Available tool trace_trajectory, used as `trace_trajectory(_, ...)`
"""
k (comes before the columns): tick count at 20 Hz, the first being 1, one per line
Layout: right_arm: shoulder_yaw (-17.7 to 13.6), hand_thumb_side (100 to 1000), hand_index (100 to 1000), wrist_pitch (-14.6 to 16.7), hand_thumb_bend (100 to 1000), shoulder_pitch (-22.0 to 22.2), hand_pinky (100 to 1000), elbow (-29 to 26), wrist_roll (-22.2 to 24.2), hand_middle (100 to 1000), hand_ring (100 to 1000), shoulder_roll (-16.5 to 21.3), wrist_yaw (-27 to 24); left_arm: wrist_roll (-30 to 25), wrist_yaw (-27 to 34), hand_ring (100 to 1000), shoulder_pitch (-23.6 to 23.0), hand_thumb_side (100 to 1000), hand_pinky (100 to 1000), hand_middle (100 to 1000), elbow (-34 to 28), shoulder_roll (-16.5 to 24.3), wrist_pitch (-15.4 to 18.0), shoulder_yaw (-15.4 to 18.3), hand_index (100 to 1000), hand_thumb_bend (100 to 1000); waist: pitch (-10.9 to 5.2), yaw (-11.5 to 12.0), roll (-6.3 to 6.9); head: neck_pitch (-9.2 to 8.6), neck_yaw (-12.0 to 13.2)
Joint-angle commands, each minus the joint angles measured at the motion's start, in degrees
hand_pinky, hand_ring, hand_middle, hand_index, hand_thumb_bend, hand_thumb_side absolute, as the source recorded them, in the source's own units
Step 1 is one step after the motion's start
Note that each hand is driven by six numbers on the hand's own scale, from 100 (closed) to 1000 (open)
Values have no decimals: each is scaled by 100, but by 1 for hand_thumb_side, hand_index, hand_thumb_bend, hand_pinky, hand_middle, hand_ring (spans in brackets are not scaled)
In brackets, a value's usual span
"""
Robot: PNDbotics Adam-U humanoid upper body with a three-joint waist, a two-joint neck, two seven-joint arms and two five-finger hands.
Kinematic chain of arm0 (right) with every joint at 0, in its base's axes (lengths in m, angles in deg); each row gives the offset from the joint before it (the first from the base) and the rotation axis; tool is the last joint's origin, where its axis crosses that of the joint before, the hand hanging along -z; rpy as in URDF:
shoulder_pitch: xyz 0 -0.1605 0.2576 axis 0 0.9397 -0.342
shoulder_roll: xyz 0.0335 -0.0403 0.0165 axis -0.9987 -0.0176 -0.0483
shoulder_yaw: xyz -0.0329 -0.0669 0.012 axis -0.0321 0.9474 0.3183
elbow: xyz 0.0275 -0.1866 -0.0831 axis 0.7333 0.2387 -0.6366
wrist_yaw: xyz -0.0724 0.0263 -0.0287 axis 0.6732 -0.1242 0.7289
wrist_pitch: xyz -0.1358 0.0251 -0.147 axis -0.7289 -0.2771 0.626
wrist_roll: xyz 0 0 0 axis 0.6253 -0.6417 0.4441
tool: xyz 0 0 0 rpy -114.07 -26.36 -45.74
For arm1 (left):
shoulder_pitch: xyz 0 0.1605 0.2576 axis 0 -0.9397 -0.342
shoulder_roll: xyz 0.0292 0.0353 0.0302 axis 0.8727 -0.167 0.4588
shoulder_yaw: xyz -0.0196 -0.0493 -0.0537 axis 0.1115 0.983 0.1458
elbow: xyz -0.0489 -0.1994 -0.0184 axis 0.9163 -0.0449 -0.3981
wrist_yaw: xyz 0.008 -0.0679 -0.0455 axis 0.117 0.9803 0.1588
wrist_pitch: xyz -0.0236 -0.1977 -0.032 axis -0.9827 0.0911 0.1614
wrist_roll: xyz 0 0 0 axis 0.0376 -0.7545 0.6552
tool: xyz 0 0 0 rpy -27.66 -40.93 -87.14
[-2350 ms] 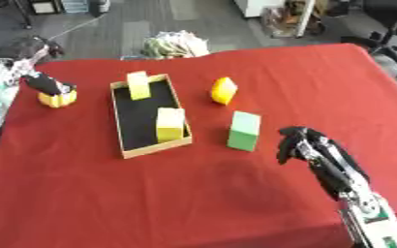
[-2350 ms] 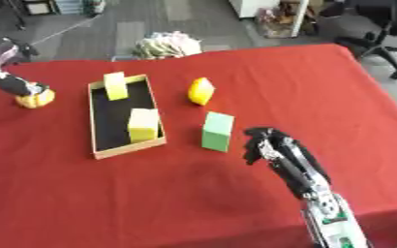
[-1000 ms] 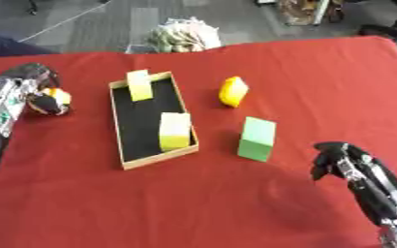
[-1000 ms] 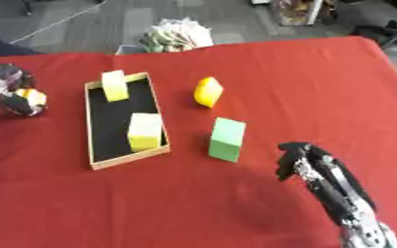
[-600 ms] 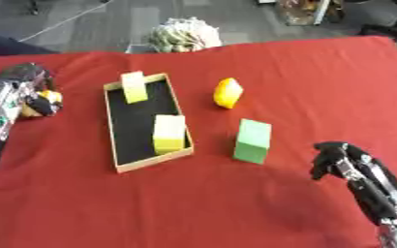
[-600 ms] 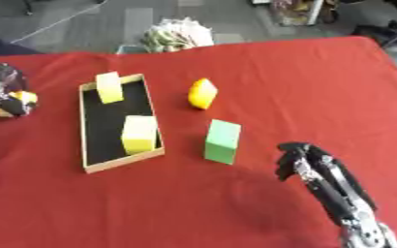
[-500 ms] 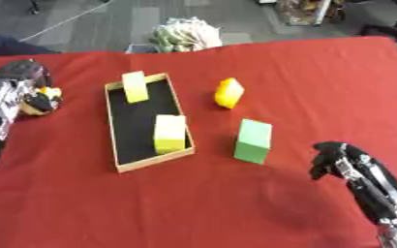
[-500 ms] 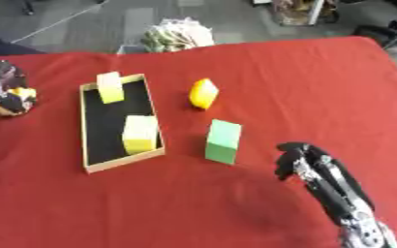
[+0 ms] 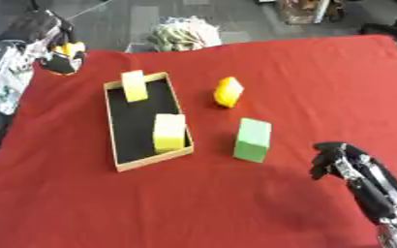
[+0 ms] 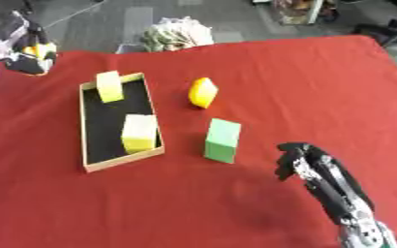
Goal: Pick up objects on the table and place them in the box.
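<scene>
Your left hand (image 9: 53,41) sat in the upper left of the frame, at the far left edge of the table (image 9: 320,87), its fingers curled round a small yellow thing (image 9: 65,57) — what it was could not be made out. Whether that thing touched the cloth I could not tell.

Your right hand (image 9: 333,160) hung in the lower right of the frame, fingers curled in and holding nothing, well apart from every block.

The box (image 9: 117,160) lay left of centre on the red table, long side running away from you. Two yellow blocks were in it: one (image 9: 134,85) leaning at the far end, against the far rim, and one (image 9: 169,132) nearer you, by the right wall.

Outside the box, a green block (image 9: 252,139) stood upright just right of the box's near end, between the box and your right hand. A yellow piece (image 9: 228,91) with a rounded side sat farther back, near the middle of the frame — apart from the box and the green block.

A pale bundle (image 9: 183,33) lay beyond the table's far edge.
</scene>
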Motion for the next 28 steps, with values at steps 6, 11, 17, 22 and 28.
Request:
trace_trajectory(6, -18, 666, 731, -12, 100, -30, 495, -54, 15, 525, 530, 63, 16, -704, 397, 428, 251, 165, 542, 394, -677, -535, 617, -834, 571, 186, -146, 45, 105, -22, -49)
trace_trajectory(11, -19, 665, 731, -19, 100, -37, 496, -58, 21, 526, 530, 66, 22, -1140, 571, 445, 168, 180, 559, 415, -785, -548, 819, -1080, 593, 220, -153, 56, 124, -27, -65)
trace_trajectory(17, -12, 664, 731, -21, 100, -46, 496, -61, 43, 527, 531, 60, 28, -1520, 508, 475, 65, 196, 591, 453, -752, -616, 883, -1227, 634, 266, -164, 66, 128, -33, -77)
trace_trajectory(22, -10, 661, 731, -21, 100, -52, 496, -62, 52, 528, 531, 57, 27, -1606, 413, 548, -17, 210, 671, 542, -620, -697, 923, -1295, 716, 321, -166, 74, 127, -41, -87)
trace_trajectory(28, -17, 659, 731, -22, 100, -38, 497, -59, 53, 529, 532, 59, 31, -1952, 520, 687, -94, 228, 768, 722, -711, -604, 1084, -1356, 823, 466, -194, 102, 134, -29, -124)
